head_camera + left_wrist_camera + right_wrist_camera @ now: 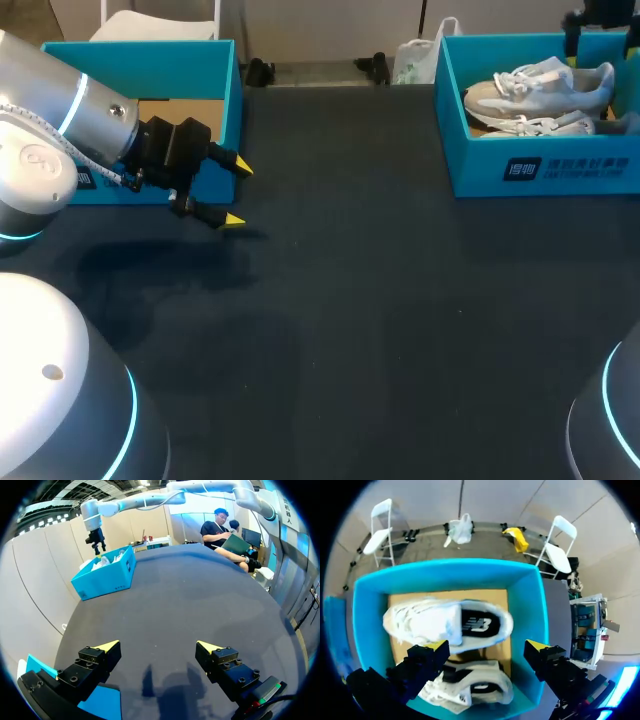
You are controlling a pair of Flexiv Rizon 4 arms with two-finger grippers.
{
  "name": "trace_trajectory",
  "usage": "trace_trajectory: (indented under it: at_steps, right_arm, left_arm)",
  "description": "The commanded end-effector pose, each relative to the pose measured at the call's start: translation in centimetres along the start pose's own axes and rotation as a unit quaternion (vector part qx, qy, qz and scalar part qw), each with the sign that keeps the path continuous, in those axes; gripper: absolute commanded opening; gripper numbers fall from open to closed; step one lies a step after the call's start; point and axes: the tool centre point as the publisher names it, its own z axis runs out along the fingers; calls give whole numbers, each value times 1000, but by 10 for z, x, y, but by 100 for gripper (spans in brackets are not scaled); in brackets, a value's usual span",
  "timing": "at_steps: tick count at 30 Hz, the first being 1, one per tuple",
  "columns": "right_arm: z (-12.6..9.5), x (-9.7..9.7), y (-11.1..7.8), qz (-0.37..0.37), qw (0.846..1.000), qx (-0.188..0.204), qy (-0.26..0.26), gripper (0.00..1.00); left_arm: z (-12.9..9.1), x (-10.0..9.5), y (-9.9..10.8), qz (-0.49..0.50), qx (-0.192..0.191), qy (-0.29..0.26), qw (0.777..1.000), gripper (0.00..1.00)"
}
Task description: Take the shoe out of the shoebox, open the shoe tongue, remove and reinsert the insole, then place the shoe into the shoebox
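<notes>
A teal shoebox (480, 150) stands at the table's far right with two white sneakers in it. In the right wrist view one sneaker (445, 622) lies across the box's middle and the other sneaker (470, 690) lies nearer, beneath the fingers. My right gripper (487, 646) hangs open above the box (525, 590), holding nothing. The head view shows its dark body (598, 25) and open fingers over the box's back corner. My left gripper (238, 192) is open and empty at the table's left, low over the dark tabletop, far from the shoebox (105, 577).
A second teal box (150, 60) with a cardboard floor sits at the far left, right behind my left gripper; its edge (105, 702) shows under the left fingers. The dark tabletop (350, 300) stretches between the two boxes.
</notes>
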Motion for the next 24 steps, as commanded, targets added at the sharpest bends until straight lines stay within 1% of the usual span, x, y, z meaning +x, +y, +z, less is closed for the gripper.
trace_trajectory:
  at_steps: [1, 7, 13, 14, 15, 16, 17, 18, 19, 20, 21, 22, 23, 24]
  right_arm:
    - [-27, 7, -30, -14, 1000, -16, 10, 100]
    - [-57, 30, -51, -20, 999, -14, 27, 100]
    - [-72, 50, -74, -2, 999, -1, 33, 100]
    - [-78, 57, -82, 0, 999, 6, 43, 100]
    - [-81, 60, -87, 4, 999, 8, 41, 100]
    - [-81, 60, -87, 4, 999, 8, 41, 100]
    - [-81, 60, -87, 4, 999, 8, 41, 100]
    - [-81, 60, -87, 4, 999, 8, 41, 100]
    - [-81, 60, -87, 4, 999, 8, 41, 100]
    - [-81, 60, -87, 4, 999, 8, 41, 100]
    - [-81, 60, -87, 4, 999, 8, 41, 100]
    - [-81, 60, -87, 4, 999, 8, 41, 100]
    - [-81, 60, -87, 4, 999, 8, 41, 100]
    - [-81, 60, -87, 4, 999, 8, 41, 100]
  left_arm:
    - [-1, 0, 0, 1, 0, 0, 1000, 100]
    - [-1, 0, 0, 1, 0, 0, 1000, 100]
    - [-1, 0, 0, 1, 0, 0, 1000, 100]
    - [-1, 0, 0, 1, 0, 0, 1000, 100]
    - [-3, -2, -3, -17, -8, -8, 1000, 100]
    - [-5, -4, -5, -39, -22, -14, 999, 100]
    - [-8, -6, -7, -56, -26, -27, 998, 100]
    - [-10, -9, -10, -84, -44, -35, 995, 100]
    - [-14, -11, -11, -98, -40, -43, 993, 100]
    - [-17, -13, -13, -120, -54, -59, 990, 100]
    - [-21, -14, -15, -130, -52, -66, 988, 100]
    - [-25, -15, -16, -142, -58, -70, 986, 100]
    - [-27, -16, -18, -157, -69, -84, 982, 100]
    - [-28, -19, -20, -172, -90, -100, 976, 100]
